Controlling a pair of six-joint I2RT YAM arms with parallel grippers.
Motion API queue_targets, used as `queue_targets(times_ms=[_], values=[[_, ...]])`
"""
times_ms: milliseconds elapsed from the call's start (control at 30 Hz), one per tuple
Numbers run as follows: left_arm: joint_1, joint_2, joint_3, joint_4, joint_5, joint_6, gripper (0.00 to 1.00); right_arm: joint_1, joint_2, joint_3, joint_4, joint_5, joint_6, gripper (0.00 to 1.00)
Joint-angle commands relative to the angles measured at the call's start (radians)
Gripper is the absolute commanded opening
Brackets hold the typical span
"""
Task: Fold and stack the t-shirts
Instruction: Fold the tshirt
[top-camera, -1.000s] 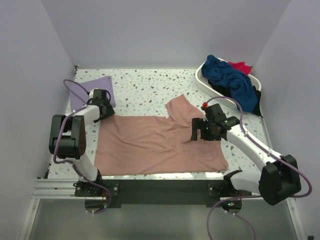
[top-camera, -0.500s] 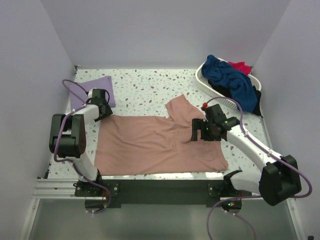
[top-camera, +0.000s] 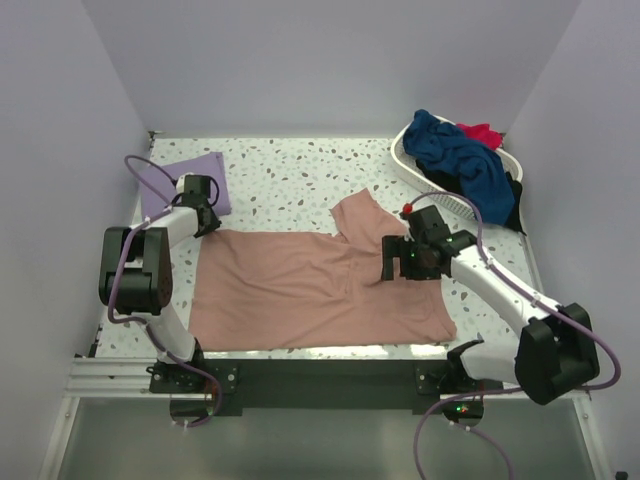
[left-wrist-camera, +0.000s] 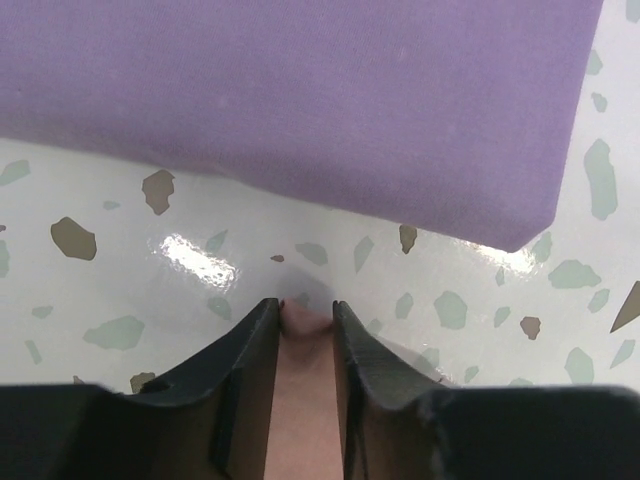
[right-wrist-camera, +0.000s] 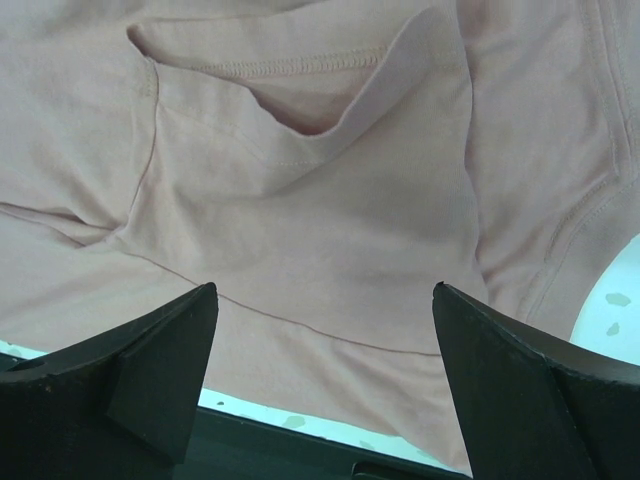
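One is done: the lavender shirt (top-camera: 185, 182) lies folded at the far left corner of the table (top-camera: 300, 170); the pink shirt (top-camera: 300, 290) lies spread mid-table, unfolded, one sleeve flipped up; the other shirts (top-camera: 455, 160) sit heaped in the basket (top-camera: 404, 162). Your left gripper (left-wrist-camera: 305, 318) pinches the pink shirt's far left corner, jaws narrow; your right gripper (right-wrist-camera: 325, 290) hangs wide over the cloth, holding nothing.

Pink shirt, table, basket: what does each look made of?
The pink shirt looks like soft matte knit, probably cotton jersey: it wrinkles and shows stitched hems. The table is a hard, glossy, speckled surface, terrazzo-look and possibly laminate: it mirrors light in the left wrist view. The basket is white, likely moulded plastic, judging by its slatted wall.
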Motion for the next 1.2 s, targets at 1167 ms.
queue_targets(times_ms=[1167], values=[[0.007,-0.046,0.03,0.006,0.058,0.052,0.0,-0.083,0.987,1.0,0.245,0.078,-0.172,0.76]])
